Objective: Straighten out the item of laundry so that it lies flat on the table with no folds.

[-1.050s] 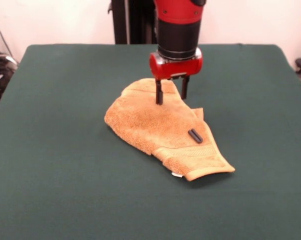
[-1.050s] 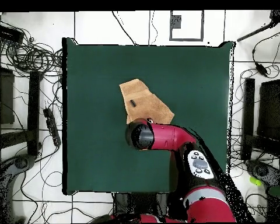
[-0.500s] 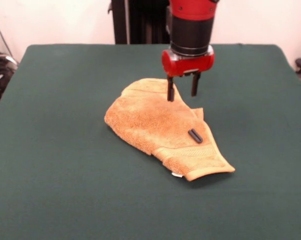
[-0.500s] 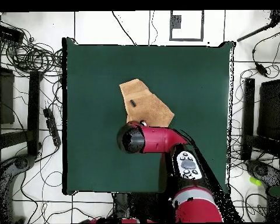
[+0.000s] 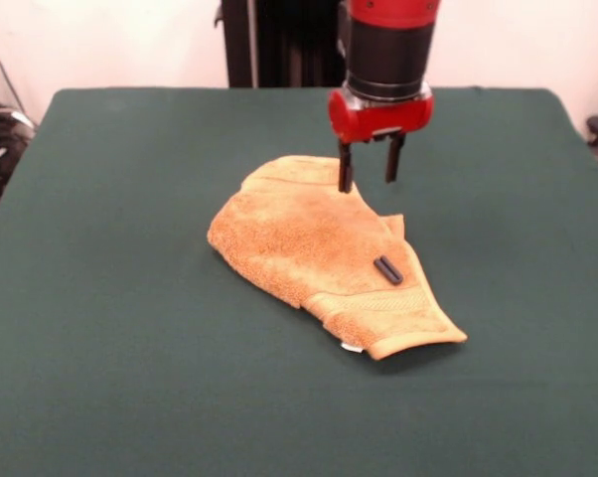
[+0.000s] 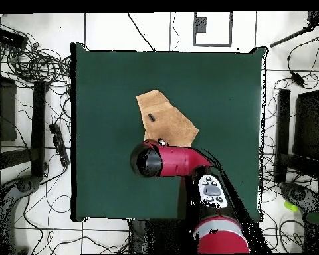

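golden-orange towel (image 5: 324,246) lying crumpled near the middle of the green worktop (image 5: 120,348), ribbed band end curled up at the near right, small white tag (image 5: 351,348) poking from its near edge. small black cylinder (image 5: 387,269) resting on the cloth. hand (image 5: 370,178) hanging over the towel's far edge, prongs apart, gripping nothing.

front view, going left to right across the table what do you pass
Bare table → the towel's rounded left edge → the open tool above the towel's far edge → the small black cylinder lying on the towel → the towel's pointed right corner → bare table again.
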